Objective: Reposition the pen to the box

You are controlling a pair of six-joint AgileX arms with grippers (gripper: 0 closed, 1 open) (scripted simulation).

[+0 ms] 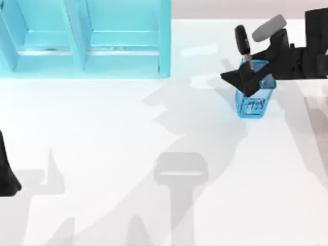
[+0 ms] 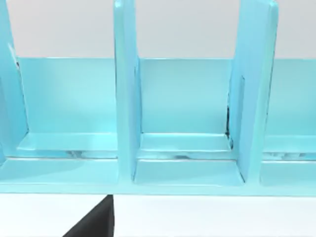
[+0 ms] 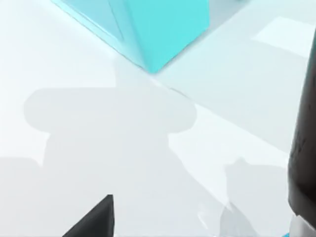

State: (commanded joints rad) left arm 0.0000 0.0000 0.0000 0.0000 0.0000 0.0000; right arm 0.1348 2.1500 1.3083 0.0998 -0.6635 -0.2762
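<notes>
Right gripper (image 1: pixel 249 77) over blue see-through cup (image 1: pixel 252 100), clamped on pen (image 1: pixel 242 43) | cyan box (image 1: pixel 84 38) well apart | left arm (image 1: pixel 6 169) parked, fingers' state unclear

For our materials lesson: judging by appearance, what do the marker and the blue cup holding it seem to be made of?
Slim marker with glossy black cap: probably plastic, given the sheen; silvery-grey barrel could be metal or plastic. Blue see-through cup: possibly glass or translucent plastic, since the table shows through.

The top view looks straight down on the table (image 1: pixel 128 154); the left wrist view faces the box (image 2: pixel 187 123) head-on, fairly near; the right wrist view, tilted, perhaps nearer, shares that box's corner
</notes>
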